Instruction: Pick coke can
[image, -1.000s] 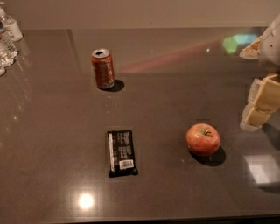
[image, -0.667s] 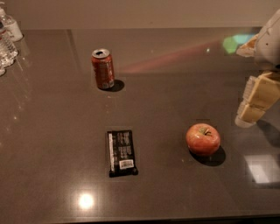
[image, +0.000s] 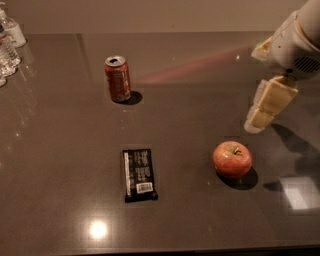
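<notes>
While the gripper (image: 260, 116) hangs above and to the right of the apple (image: 232, 159), close to it but not touching, the coke can (image: 118, 79) stands well apart, far off to the apple's upper left on the dark table (image: 200, 75). The gripper's cream-coloured end slants down and to the left toward the apple, with the white arm (image: 295, 45) rising behind it to the upper right corner. Whether the claw is open or closed cannot be told from this angle; nothing can be seen held in it.

One coke can is in view: red, upright, silver top showing, with a small dark shadow at its base on the side facing the apple. One apple is in view: round, red, stem up, resting on the table with its shadow to its lower right. One black snack bar (image: 139, 174) lies flat to the left of the apple and slightly lower, its long side running up and down, a white barcode patch near its bottom end. It sits roughly below the can and touches neither the can nor the apple.

Far to the upper left of the apple, beyond the can, clear plastic bottles (image: 9, 47) stand at the table's edge; at least two show, the rest being cut off.
</notes>
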